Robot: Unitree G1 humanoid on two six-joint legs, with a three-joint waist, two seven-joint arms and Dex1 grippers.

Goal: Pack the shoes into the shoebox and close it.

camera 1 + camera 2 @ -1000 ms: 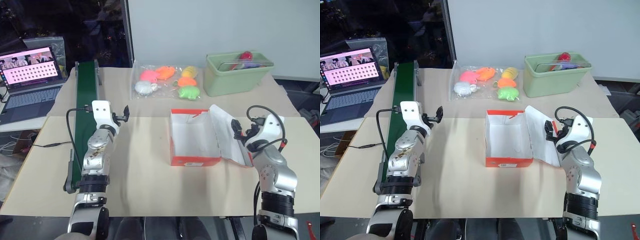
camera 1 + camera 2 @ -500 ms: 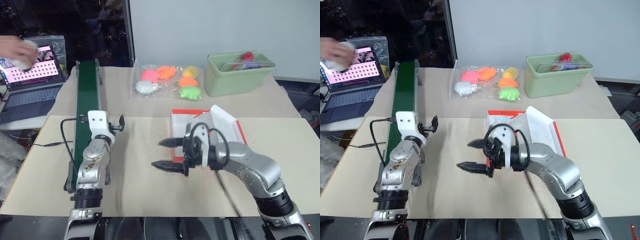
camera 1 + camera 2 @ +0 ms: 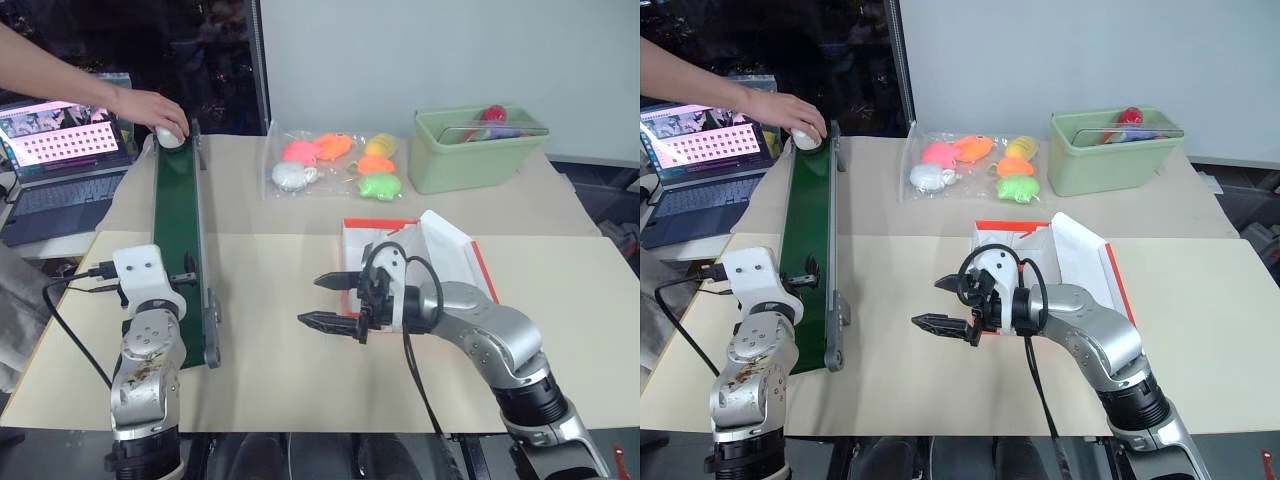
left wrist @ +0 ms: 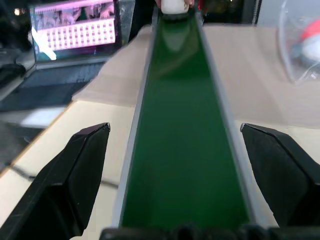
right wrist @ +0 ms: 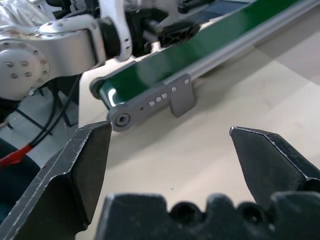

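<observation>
I see both my left gripper (image 4: 175,165) and right gripper (image 3: 325,302) wide open, holding nothing, the shoebox (image 3: 480,262) beside the right one.

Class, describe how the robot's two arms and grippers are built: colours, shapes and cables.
Both arms are silver-grey metal with rounded joints and black bands. The left arm carries a white boxy wrist block and a black cable. The right arm has black cables looping over its wrist. The right gripper has two black pointed fingers; the left gripper has two black wedge-shaped fingers.
</observation>
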